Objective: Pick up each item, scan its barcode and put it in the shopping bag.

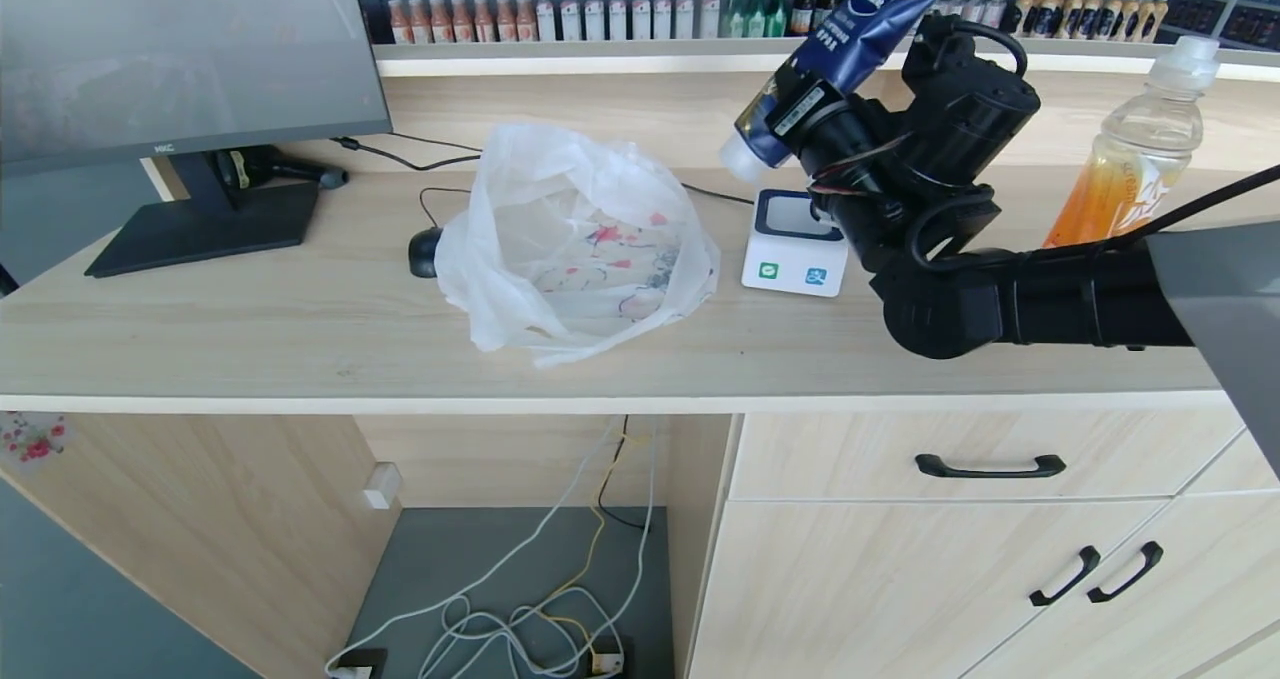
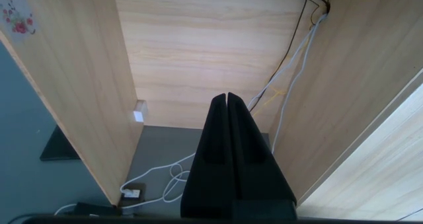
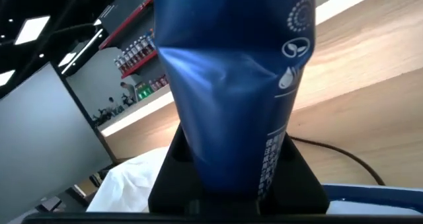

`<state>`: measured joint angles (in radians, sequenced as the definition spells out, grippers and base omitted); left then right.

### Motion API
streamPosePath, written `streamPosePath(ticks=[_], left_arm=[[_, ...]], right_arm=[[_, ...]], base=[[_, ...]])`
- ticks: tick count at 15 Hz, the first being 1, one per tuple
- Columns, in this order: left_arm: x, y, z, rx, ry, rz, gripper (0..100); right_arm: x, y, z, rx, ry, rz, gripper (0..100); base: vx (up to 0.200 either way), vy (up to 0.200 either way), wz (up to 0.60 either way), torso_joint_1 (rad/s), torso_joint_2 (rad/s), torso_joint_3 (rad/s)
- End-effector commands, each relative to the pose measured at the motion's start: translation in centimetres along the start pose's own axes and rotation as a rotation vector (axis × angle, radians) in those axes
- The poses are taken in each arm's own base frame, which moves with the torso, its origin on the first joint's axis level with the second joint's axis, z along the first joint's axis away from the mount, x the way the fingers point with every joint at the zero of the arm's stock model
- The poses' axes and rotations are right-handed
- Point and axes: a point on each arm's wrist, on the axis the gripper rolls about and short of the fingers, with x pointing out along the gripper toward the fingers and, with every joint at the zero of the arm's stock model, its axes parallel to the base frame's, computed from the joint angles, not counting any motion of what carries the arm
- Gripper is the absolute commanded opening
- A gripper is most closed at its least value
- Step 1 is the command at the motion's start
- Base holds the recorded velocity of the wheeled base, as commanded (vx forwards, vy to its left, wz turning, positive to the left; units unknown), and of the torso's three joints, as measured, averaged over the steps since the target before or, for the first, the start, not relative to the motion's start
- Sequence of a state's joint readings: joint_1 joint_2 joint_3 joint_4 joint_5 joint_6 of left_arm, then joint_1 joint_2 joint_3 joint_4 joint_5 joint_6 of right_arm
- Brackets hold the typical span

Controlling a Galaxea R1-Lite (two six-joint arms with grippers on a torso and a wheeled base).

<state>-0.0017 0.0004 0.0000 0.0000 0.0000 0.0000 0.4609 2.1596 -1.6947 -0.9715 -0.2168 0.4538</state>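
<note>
Pinches blue tube (image 1: 875, 14) in right pincer (image 1: 810, 99), tilted above the scanner (image 1: 800, 259). Holds left pincer (image 2: 227, 112) pressed together under the counter (image 1: 250, 319).

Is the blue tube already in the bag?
No, the right pincer holds the tube in the air above the scanner, beside the bag.

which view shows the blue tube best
Head view: the blue tube shows end to end, white cap down near the scanner, held in the right gripper. The right wrist view has its middle close up, ends cut off. The left wrist view faces cables under the counter.
</note>
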Motion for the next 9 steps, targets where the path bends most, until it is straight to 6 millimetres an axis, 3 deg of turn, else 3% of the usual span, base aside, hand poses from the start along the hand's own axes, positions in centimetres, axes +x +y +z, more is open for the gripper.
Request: streamPosePath(ticks=[1,9], left_arm=[[0.0,0.0,0.0,0.000,0.000,0.000,0],[0.0,0.0,0.0,0.000,0.000,0.000,0]], right_arm=[[0.0,-0.9,0.1,0.007,0.009,-0.026,0],[0.2,-2.4,-0.1,0.083,0.047,-0.129,0]], base=[[0.000,0.000,0.00,0.000,0.00,0.000],[0.000,0.000,0.00,0.000,0.00,0.000]])
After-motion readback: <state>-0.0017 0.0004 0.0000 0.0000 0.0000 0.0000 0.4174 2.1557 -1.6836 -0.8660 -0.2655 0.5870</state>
